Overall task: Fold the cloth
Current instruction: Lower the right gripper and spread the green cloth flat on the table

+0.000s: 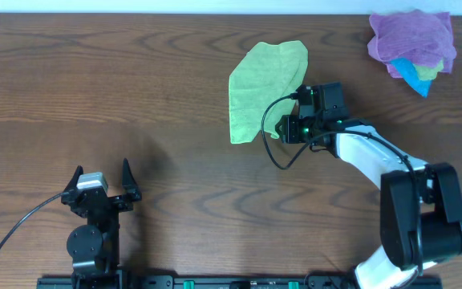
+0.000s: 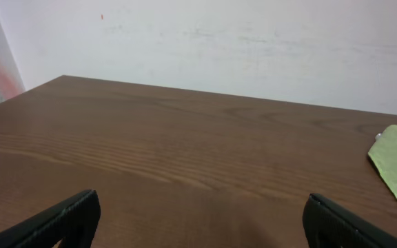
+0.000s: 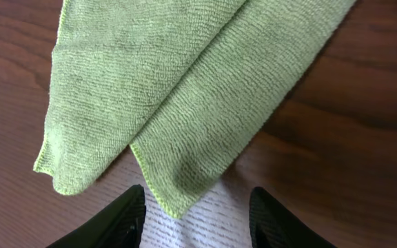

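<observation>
Black fingers of the right gripper [image 3: 195, 210] fill the bottom of the right wrist view. They stand apart with a gap between them. Bare wooden table shows in that gap, and a pointed corner of the cloth [image 3: 185, 103] lies at the gap's upper part. Nothing looks pinched.

Lime-green and fuzzy, the cloth is doubled over on itself, with one layer overlapping another and a second corner off to one side. It lies on a dark brown wooden table [image 1: 95, 80]. Seen from overhead, it sits toward the far edge, a little right of the middle, in an uneven, rumpled shape. The right arm is white and black. It reaches in from the near right corner, and its gripper is at the cloth's near right side. A black cable [image 1: 273, 140] loops beside the wrist.

Close to the near edge, on the left side, the left gripper [image 1: 102, 168] rests with its jaws spread wide. It holds nothing and is well apart from the cloth.

At the far right corner lies a crumpled purple cloth [image 1: 411, 36], and a blue cloth [image 1: 411, 74] touches its near side.
</observation>
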`<state>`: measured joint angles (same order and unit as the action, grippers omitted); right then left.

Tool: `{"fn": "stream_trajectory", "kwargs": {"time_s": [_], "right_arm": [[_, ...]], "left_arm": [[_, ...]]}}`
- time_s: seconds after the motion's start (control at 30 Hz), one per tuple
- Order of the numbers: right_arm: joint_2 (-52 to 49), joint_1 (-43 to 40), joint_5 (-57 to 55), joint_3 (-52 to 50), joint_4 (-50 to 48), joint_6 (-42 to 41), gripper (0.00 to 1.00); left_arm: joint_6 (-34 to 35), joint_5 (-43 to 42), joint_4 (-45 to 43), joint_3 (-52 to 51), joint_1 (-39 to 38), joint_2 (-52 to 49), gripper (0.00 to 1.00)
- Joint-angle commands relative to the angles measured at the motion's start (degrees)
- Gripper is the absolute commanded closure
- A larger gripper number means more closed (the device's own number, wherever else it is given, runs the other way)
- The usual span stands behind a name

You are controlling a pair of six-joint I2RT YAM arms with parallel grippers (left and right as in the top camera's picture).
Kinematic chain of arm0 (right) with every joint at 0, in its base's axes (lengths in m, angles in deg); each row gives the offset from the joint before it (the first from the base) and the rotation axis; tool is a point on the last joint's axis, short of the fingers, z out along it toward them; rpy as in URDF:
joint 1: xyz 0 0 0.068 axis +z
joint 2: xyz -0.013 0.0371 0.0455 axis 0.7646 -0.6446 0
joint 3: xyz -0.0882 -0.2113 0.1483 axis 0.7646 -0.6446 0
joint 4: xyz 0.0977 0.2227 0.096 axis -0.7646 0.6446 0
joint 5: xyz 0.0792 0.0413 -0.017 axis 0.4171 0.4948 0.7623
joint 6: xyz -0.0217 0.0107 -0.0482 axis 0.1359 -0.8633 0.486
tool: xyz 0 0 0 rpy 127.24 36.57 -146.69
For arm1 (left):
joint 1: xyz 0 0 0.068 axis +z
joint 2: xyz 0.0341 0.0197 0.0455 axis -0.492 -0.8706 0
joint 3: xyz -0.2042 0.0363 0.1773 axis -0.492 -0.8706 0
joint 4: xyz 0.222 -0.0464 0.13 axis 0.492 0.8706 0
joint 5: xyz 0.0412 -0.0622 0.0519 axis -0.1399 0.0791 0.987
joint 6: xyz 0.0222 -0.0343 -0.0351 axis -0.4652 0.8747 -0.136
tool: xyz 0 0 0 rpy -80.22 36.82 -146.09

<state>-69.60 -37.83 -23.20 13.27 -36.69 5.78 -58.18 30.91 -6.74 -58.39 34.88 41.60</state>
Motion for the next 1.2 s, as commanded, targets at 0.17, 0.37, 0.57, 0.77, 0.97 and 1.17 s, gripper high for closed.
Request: {"fn": "stream_trajectory", "kwargs": {"time_s": [0.17, 0.37, 0.57, 0.77, 0.97, 1.17], "right_arm": [[-3.08, -0.39, 3.43, -0.22, -2.62, -3.50, 0.51], [-4.66, -0.48, 4.76, -0.22, -3.80, -4.59, 0.55], [-6.51, -0.50, 6.14, -0.22, -4.20, -5.25, 0.58], [-6.67, -0.50, 6.12, -0.11, -4.63, -5.22, 0.85], [-6.36, -0.94, 6.14, 1.77, 1.86, -5.11, 0.99], [-3.02, -1.14, 3.52, 8.24, 14.91, -1.03, 0.99]], "left_arm": [[-0.87, 1.25, 3.19, -0.76, -0.20, 0.35, 0.05], [-0.87, 1.25, 3.19, -0.76, -0.20, 0.35, 0.05], [-0.87, 1.25, 3.17, -0.76, -0.20, 0.35, 0.05], [-0.87, 1.25, 3.17, -0.76, -0.20, 0.35, 0.04], [-0.87, 1.25, 3.19, -0.76, -0.20, 0.35, 0.05], [-0.87, 1.25, 3.19, -0.76, -0.20, 0.35, 0.05]]}}
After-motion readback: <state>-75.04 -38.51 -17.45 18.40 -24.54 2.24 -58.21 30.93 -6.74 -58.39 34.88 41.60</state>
